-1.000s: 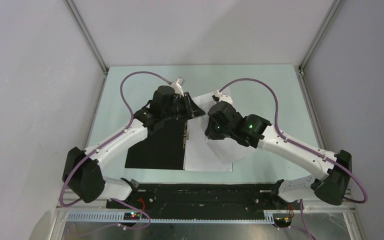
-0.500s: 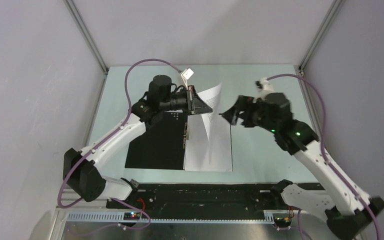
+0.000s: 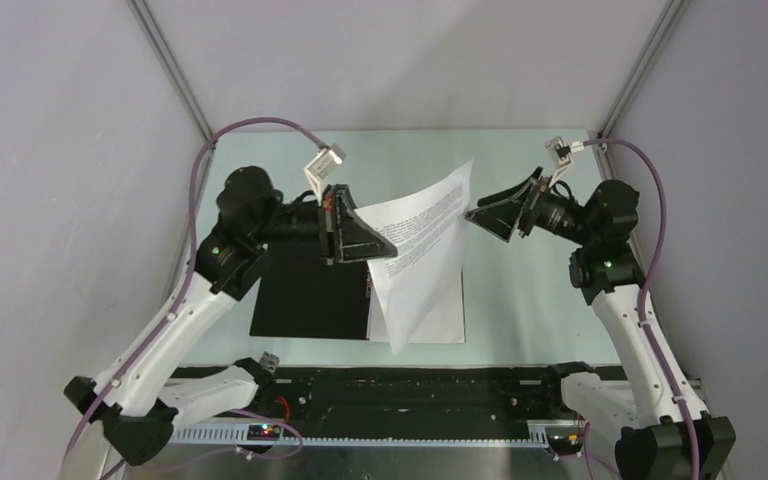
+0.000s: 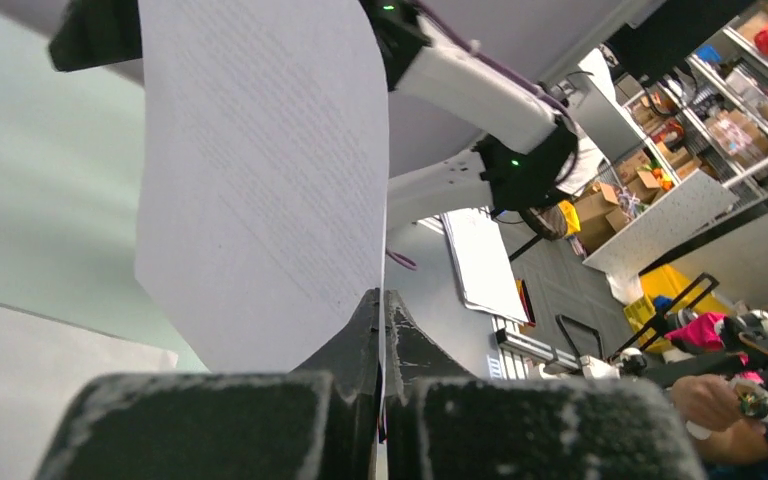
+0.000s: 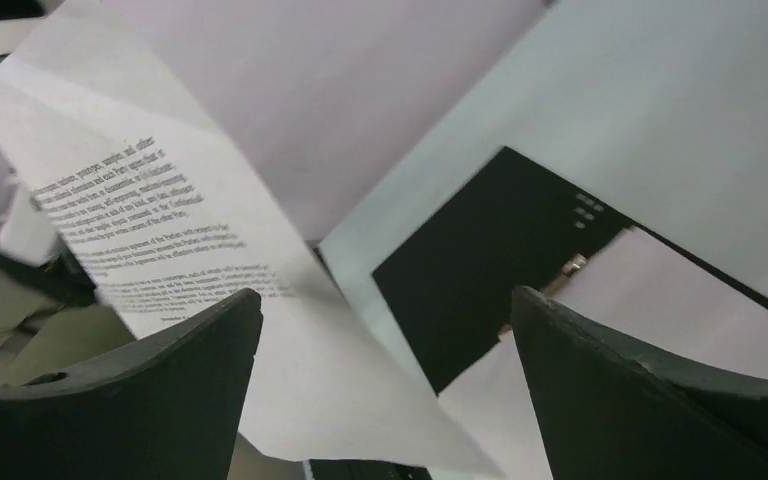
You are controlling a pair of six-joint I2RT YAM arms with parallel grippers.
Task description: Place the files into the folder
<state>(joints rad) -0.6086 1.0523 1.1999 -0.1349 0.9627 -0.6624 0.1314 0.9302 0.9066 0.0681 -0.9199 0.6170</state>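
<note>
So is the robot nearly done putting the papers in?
About halfway. Done: the folder lies open, one plain sheet flat on its right side. In hand: the left end effector pinches the printed sheet up in the air; the right end effector is open, empty. Left: laying that sheet in the folder.
</note>
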